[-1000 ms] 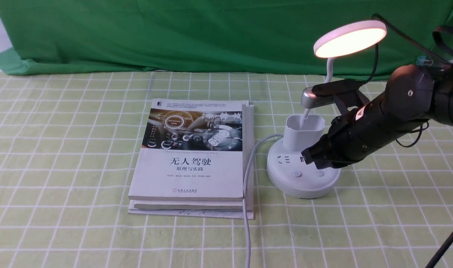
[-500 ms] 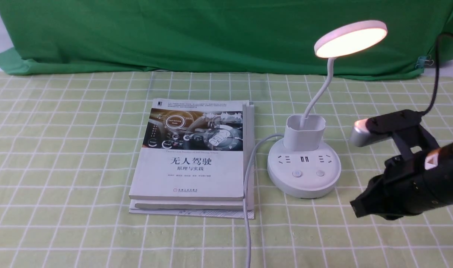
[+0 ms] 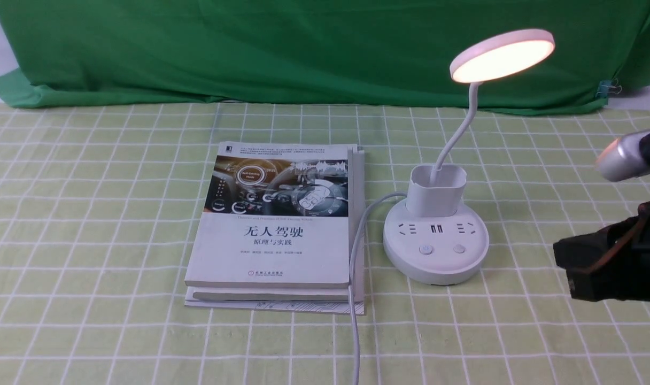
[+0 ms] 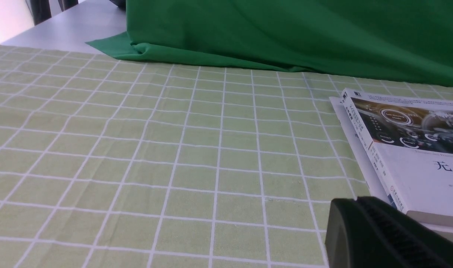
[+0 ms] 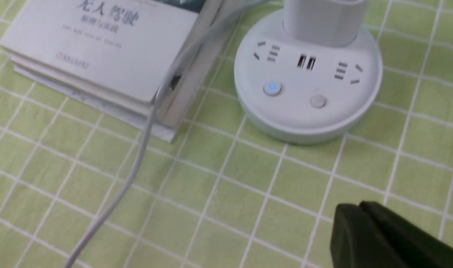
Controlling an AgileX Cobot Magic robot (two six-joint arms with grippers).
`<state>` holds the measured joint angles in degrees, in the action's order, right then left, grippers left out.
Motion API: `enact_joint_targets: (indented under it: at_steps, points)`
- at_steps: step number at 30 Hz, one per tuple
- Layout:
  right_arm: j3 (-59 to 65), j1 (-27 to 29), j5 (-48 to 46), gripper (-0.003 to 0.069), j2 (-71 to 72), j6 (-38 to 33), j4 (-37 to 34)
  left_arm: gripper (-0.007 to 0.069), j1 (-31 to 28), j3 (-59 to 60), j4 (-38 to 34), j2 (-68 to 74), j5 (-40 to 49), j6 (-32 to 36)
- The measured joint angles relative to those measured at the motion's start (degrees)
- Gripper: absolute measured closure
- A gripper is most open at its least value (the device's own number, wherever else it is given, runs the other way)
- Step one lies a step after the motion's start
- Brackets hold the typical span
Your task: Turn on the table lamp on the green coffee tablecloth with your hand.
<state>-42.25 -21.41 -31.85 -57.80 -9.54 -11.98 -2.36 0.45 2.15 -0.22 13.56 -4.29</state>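
- The table lamp (image 3: 436, 243) stands right of centre in the front view on the green coffee tablecloth (image 3: 90, 214), its disc head (image 3: 502, 55) glowing at upper right on a thin bent neck.
- The right hand (image 3: 571, 270) sits at the frame's right edge, well apart from the lamp base, with bare checked cloth between them; its fingers (image 5: 364, 234) look pressed together with no gap, holding nothing.
- Most of that arm is cut off by the frame edge; a silver-grey cylinder (image 3: 624, 158) above it is blurred.
- The left gripper (image 4: 364, 227) shows only as a dark tip at the lower right of its wrist view, so I cannot tell its opening.
- A book (image 3: 279, 219) lies left of the lamp, a grey cable (image 3: 354, 278) running along its right edge to the bottom of the frame.
- The cover reads "无人驾驶"; smaller print is too small to read.
- In the right wrist view one base button (image 5: 272, 88) shows a blue light.
- A dark green backdrop (image 3: 303, 48) closes the far edge.
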Motion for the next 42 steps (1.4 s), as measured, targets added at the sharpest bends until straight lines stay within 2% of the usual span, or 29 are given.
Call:
enact_joint_targets:
  at_steps: [3, 5, 12, 13, 20, 26, 42]
  points:
    - [2.64, 0.26, 6.52, 0.0631, 2.28, -0.7, 2.48, 0.0622, 0.0, 0.0, 0.0, 0.0, 0.0, 0.0]
    - [8.11, 2.39, 13.2, 0.0631, 7.17, -1.97, 3.25, 0.0622, 0.0, 0.0, 0.0, 0.0, 0.0, 0.0]
    - [28.81, 14.44, 25.2, 0.0631, 31.02, -2.15, 3.77, 0.0622, 0.0, 0.0, 0.0, 0.0, 0.02, 0.0]
    - [33.97, 17.46, 27.31, 0.0631, 38.04, -2.43, 3.82, 0.0622, 0.0, 0.0, 0.0, 0.0, 0.02, 0.0]
    - [42.65, 20.94, 26.86, 0.0631, 50.52, -3.31, 3.87, 0.0622, 0.0, 0.0, 0.0, 0.0, 0.02, 0.0]
    - [42.65, 22.44, 19.3, 0.0631, 56.97, -3.54, 4.37, 0.0622, 0.0, 0.0, 0.0, 0.0, 0.02, 0.0]
    - [42.65, 22.74, 17.28, 0.0625, 57.7, -3.49, 4.54, 0.0622, 0.0, 0.0, 0.0, 0.0, 0.01, 0.0]
